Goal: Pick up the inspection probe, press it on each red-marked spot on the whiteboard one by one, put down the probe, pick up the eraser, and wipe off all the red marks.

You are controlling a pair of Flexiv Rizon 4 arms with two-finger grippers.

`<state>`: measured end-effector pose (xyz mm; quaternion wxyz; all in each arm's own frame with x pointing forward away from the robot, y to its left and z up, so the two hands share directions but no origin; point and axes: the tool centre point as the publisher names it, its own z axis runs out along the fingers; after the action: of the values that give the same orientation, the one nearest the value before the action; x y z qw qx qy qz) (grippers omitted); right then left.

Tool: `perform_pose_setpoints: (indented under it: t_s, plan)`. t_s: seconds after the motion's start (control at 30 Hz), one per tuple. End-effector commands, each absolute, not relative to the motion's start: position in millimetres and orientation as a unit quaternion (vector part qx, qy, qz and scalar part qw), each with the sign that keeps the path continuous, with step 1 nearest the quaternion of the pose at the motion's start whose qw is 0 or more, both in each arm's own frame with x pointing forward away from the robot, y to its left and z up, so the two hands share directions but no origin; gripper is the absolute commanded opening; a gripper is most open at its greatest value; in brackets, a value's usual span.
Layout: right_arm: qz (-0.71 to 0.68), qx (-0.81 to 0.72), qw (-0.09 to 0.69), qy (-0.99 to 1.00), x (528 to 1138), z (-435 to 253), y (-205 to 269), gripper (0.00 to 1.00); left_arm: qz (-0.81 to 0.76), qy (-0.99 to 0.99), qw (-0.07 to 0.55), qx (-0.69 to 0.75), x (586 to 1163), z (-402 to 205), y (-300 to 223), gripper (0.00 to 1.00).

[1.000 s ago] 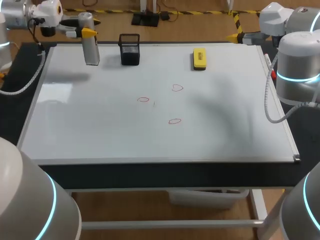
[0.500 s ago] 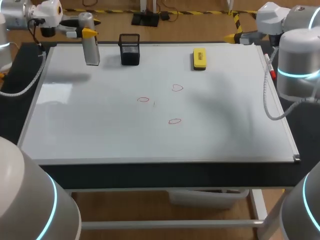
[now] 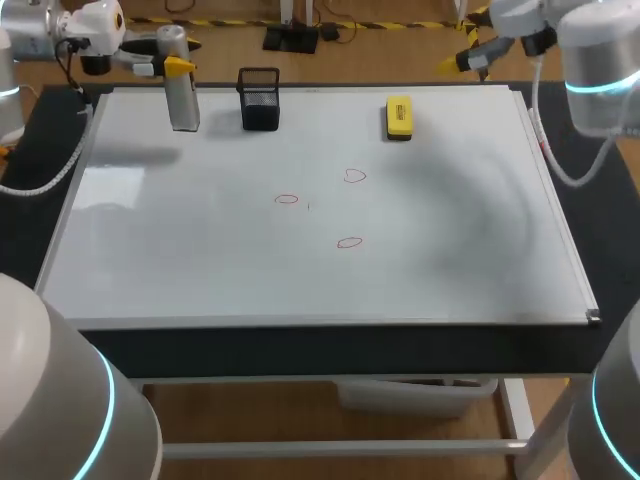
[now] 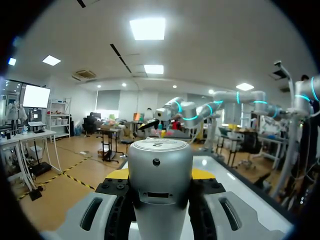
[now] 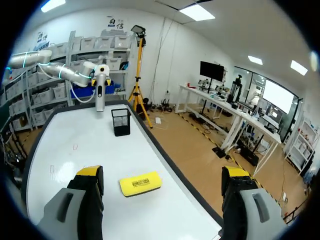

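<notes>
From the head view, your left pincer [image 3: 180, 56] is clamped on the inspection probe [image 3: 183, 100]. It holds the probe upright over the far left corner of the whiteboard [image 3: 200, 270], just beside a black mesh cup [image 3: 259, 98]. The three red marks [image 3: 287, 199] lie near the board's middle, well apart from the probe. A low, straight sweep toward them could clip the cup and tip it. The marks are thin and small, so a tilted press could land beside a ring rather than on it. The eraser [image 3: 398, 117] lies on the board's far side, with your right pincer [image 3: 476, 58] beyond the far right corner.

In the left wrist view, the probe [image 4: 160, 155] fills the space between the fingers of the left pincer [image 4: 160, 176], gripped from both sides. Its body hides the board ahead, so you cannot aim at a mark from this camera. The casing looks smooth and round, so I judge that a hard press could push it up through the grip.

In the right wrist view, the right pincer [image 5: 162, 173] has its fingers wide apart and empty, and the eraser [image 5: 140, 184] lies ahead between them, untouched. If it takes the eraser and wipes before the probing is done, the marks go unpressed. With both arms over the middle at once, they could collide.
</notes>
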<state>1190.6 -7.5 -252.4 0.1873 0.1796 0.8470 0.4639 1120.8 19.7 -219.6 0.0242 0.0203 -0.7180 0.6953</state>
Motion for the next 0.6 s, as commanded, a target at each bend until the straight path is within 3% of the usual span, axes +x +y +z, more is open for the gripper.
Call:
perform_pose_setpoints:
  t_s: [0.03,0.6]
  plan:
    - [0.382,0.093,0.042,0.918,1225.8,-262.4,5.8,1.00,0.693,-0.720,0.019,0.024,1116.3,-216.4,17.5,0.00]
    - [0.164,-0.110,-0.011,0.980,1229.1,-313.8,42.3,1.00,0.693,-0.720,0.019,0.024,1116.3,-216.4,17.5,0.00]
